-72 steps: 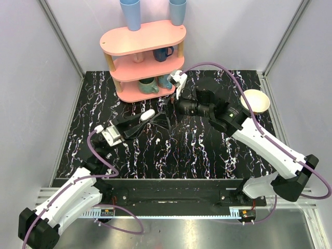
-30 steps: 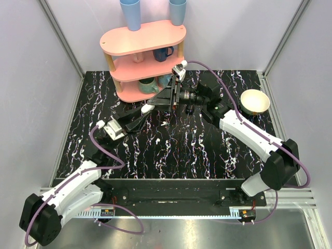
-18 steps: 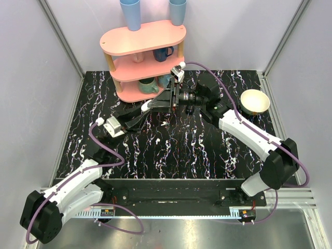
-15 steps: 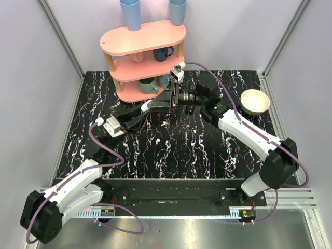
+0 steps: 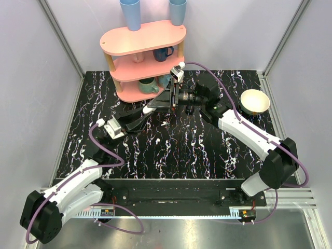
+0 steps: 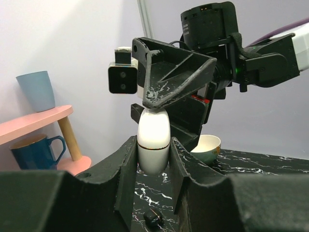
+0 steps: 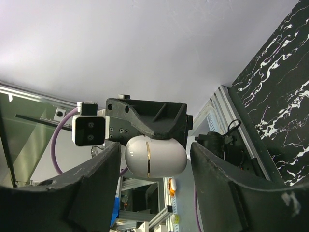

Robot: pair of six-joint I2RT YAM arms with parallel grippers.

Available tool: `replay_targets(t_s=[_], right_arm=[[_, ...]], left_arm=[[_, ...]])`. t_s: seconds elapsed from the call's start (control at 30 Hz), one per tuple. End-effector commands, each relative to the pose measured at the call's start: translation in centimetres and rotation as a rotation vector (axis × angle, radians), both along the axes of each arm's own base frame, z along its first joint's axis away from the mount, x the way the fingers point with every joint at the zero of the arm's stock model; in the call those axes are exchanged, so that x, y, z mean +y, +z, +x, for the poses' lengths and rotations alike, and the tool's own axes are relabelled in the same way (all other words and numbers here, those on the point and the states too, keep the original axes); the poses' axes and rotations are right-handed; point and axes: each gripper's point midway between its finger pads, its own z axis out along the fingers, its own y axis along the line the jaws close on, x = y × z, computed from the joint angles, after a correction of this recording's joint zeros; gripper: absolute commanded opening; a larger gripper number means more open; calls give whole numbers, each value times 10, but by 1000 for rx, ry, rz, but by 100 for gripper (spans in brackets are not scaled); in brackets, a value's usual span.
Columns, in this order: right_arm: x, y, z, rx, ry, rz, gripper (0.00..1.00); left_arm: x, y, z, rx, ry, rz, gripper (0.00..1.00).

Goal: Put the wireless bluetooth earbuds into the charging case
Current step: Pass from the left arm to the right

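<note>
Top external tally: one left gripper (image 5: 148,110), one right gripper (image 5: 158,104), one glossy white egg-shaped charging case (image 6: 153,137), one pink three-tier shelf (image 5: 142,39), two pale blue plastic cups (image 5: 129,13) (image 5: 177,10) on its top tier, one dark blue mug (image 5: 163,53) on the middle tier, one green mug (image 5: 147,85) plainly seen on the bottom tier, one cream round bowl (image 5: 255,101), one black marble-patterned table (image 5: 207,150).

Left arm: stretched forward and rightward from its base, forearm low, gripper lifted off the table and aimed rightward at the right gripper. Fingers clamped on the lower half of the charging case, one on each flank. Case upright in the left wrist view, closed, thin gold seam at fingertip level.

Right arm: elbow out to the right, forearm running back toward the middle, wrist turned leftward, gripper meeting the left one tip to tip. Jaws apart, straddling the free end of the case. Narrow slivers of gap on both sides in the right wrist view, so no grip seen there.

Shelf just behind and left of the two meeting grippers. Bowl well apart, to the right of the right gripper.
</note>
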Motion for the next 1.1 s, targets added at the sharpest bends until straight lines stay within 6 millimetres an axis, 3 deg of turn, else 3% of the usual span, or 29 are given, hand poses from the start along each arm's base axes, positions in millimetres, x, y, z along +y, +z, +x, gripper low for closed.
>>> replay_targets(t_s=[0.0,0.23,0.43,0.47,0.5,0.63,0.9,1.07], right_arm=[[2,21,-4,-59,15,46,67],[0,23,-5,-63,17,48,57],[-1,25,-8,-73,24,55,34],[0,26,-8,-77,26,58,33],[-1,26,-8,-75,24,58,33],[-1,27,-9,-67,26,66,31],[1,27,-8,-51,29,79,30],[1,26,-7,-44,28,76,30]], left_arm=[[-2,23,-16,-106,-41,-4,0],[2,23,-12,-93,-16,-16,0],[4,23,-8,-71,5,-30,8],[4,23,-7,-69,3,-32,11],[5,24,-7,-63,6,-38,20],[5,22,-5,-53,7,-39,31],[6,22,-7,-60,1,-54,43],[6,22,-7,-56,2,-56,44]])
